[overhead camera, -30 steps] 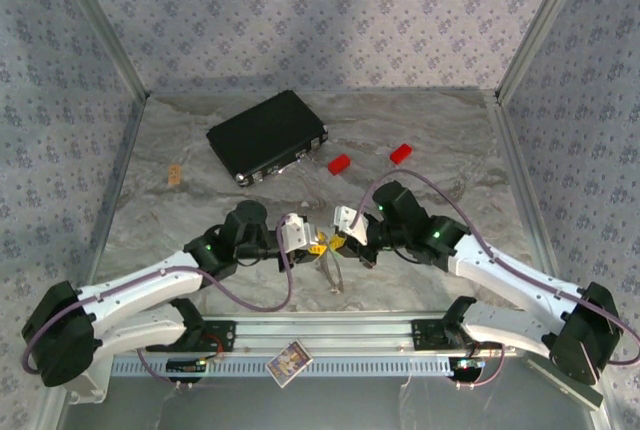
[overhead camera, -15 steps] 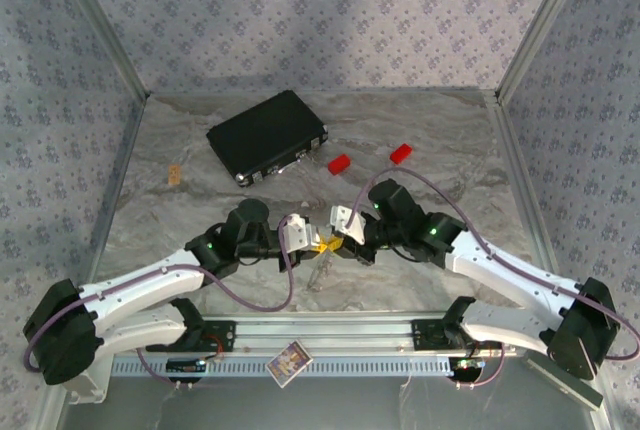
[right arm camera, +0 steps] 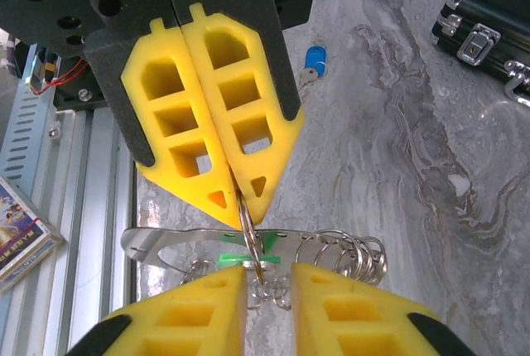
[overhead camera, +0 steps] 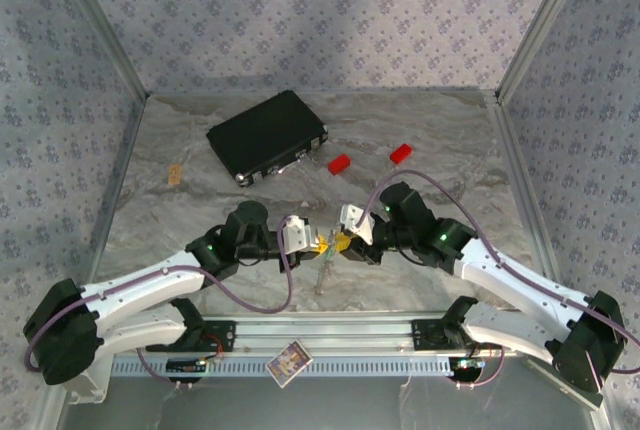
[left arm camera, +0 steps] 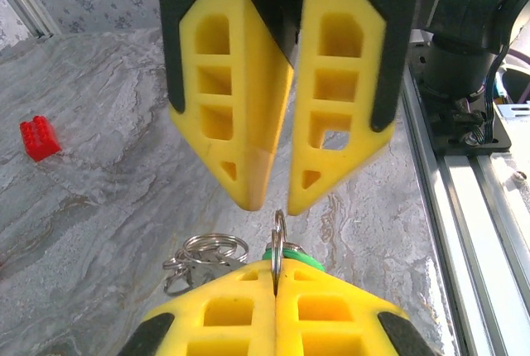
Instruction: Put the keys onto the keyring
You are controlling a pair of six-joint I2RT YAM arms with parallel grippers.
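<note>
My left gripper (left arm camera: 276,277) is shut on one thin split ring (left arm camera: 279,228) of the keyring, held edge-on above the table. The green key (left arm camera: 296,255) peeks out just behind its fingertips. More silver rings (left arm camera: 207,250) dangle to the left. From the right wrist, the keyring (right arm camera: 348,248) is a flat silver bar hung with several rings, with the green key (right arm camera: 236,258) against it. My right gripper (right arm camera: 269,277) is open, its fingers either side of the pinched ring and not touching it. The blue key (right arm camera: 314,60) lies alone on the marble. The two grippers (overhead camera: 330,243) meet tip to tip.
A black case (overhead camera: 266,136) lies at the back left, with two red blocks (overhead camera: 339,163) (overhead camera: 401,153) to its right. A small tan piece (overhead camera: 175,175) sits far left. The aluminium rail (overhead camera: 330,330) runs along the near edge, with a card pack (overhead camera: 289,361) on it.
My left gripper has closed on the ring. My right gripper has let go of it and opened, drawing back slightly to the right.
</note>
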